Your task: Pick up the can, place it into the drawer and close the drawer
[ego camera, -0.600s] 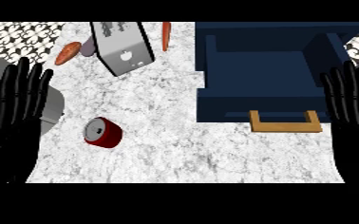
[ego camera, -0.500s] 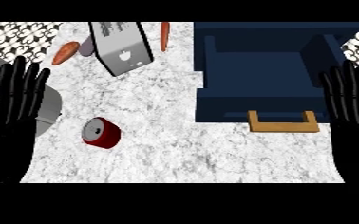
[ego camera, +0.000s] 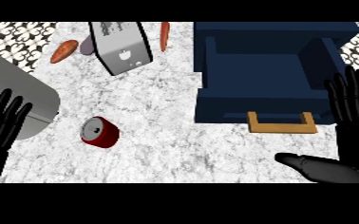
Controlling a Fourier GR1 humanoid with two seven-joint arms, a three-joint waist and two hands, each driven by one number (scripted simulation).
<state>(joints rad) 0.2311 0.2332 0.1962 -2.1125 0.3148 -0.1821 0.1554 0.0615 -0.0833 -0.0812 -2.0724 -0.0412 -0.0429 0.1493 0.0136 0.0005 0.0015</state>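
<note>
A dark red can (ego camera: 99,132) with a grey lid stands upright on the marble counter, left of centre. The navy drawer (ego camera: 270,71) stands open at the right, nothing inside it, with a tan handle (ego camera: 281,123) on its near face. My left hand (ego camera: 10,118) shows at the left edge, fingers straight and up, well left of the can. My right hand (ego camera: 344,133) is at the right edge, fingers straight beside the drawer's right side, thumb stretched out low on the counter. Neither hand touches anything.
A grey box-shaped grater (ego camera: 120,46) lies at the back left, with two orange carrots (ego camera: 63,51) (ego camera: 165,35) and a purple item (ego camera: 87,46) beside it. A grey rounded sink or pan (ego camera: 28,99) sits at the left edge.
The view has hardly shifted. My left hand has sunk toward the left edge; my right hand has come further in, its thumb now showing.
</note>
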